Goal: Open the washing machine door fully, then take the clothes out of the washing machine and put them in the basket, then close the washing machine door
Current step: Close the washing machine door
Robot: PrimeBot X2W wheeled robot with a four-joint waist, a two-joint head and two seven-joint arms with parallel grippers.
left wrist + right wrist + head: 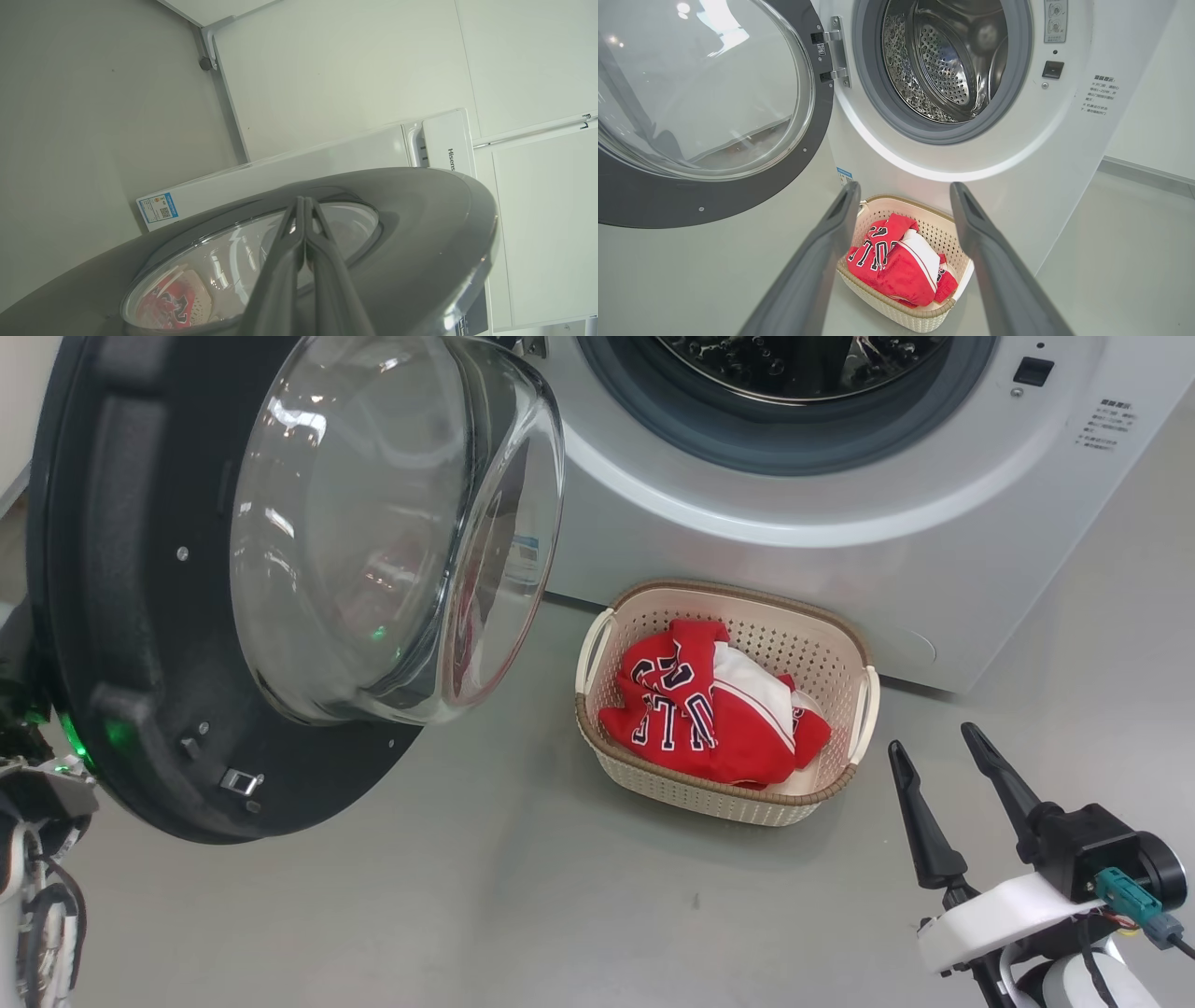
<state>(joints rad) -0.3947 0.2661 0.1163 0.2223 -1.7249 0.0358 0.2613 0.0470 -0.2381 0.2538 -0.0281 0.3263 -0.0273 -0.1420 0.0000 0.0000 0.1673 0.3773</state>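
The washing machine door [112, 616] hangs open at the left, its glass bowl bulging toward me. The washing machine [840, 551] stands behind, its steel drum [943, 60] bare inside. The red and white clothes [691, 709] lie in the cream basket [709, 803] on the floor in front of the machine. My right gripper [934, 739] is open and holds nothing, hovering right of the basket; in the right wrist view the right gripper [904, 186] frames the basket [896, 317] and the clothes [892, 266]. My left gripper [303, 201] is shut, lying over the door's outer face [420, 224].
Grey floor [523, 896] spreads in front of the basket and between both arms. White wall panels [350, 70] rise behind the machine. A blue label sticker [159, 207] marks the machine's side. A skirting edge [1148, 170] runs along the right wall.
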